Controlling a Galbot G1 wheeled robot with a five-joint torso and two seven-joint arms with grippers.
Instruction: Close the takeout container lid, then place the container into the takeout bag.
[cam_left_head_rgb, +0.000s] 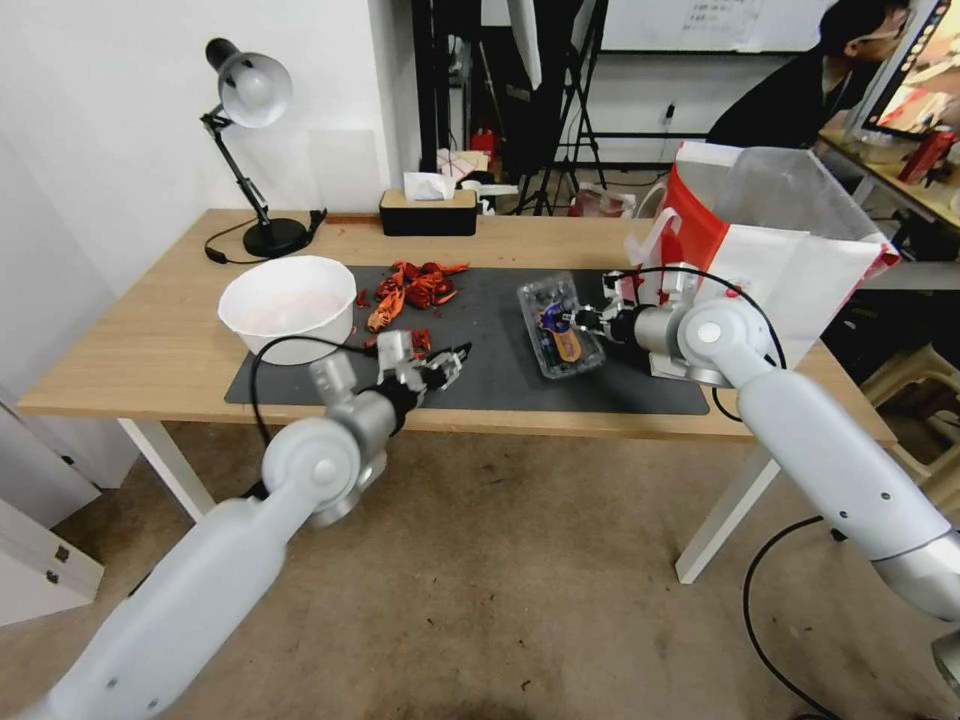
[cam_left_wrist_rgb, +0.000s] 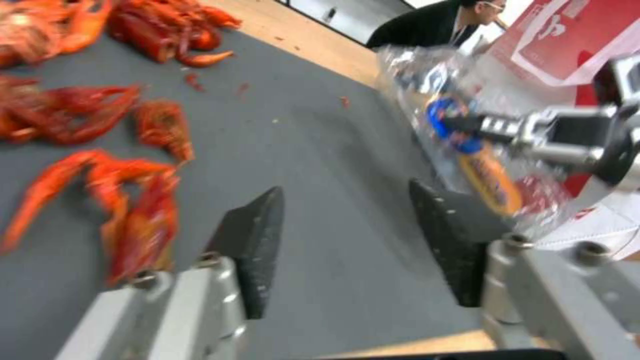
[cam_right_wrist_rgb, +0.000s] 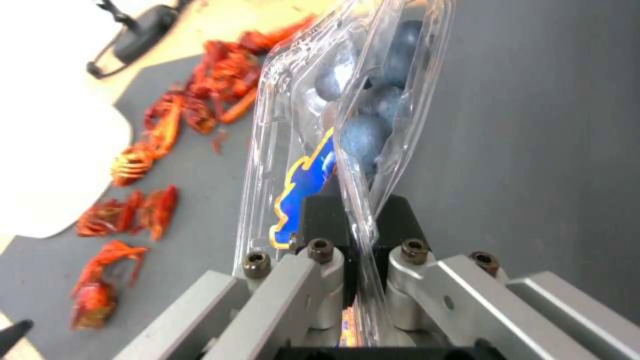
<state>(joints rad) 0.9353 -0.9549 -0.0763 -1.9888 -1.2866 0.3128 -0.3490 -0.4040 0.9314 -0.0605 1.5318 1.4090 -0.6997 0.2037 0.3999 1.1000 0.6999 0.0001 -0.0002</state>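
Right gripper (cam_left_head_rgb: 578, 320) is clamped on the edge of the blueberry clamshell container (cam_left_head_rgb: 558, 326), which is held above the dark mat (cam_left_head_rgb: 480, 330) just beside the takeout bag (cam_left_head_rgb: 790, 250). Left gripper (cam_left_head_rgb: 455, 362) hovers over the mat near the crayfish (cam_left_head_rgb: 412, 288), fingers about half open and holding nothing.

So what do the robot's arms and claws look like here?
Both arms have smooth light-grey shells with round silver joints and black cables looping near the wrists. The left claw and right claw each have silver bolted linkages and dark, wedge-shaped pads.
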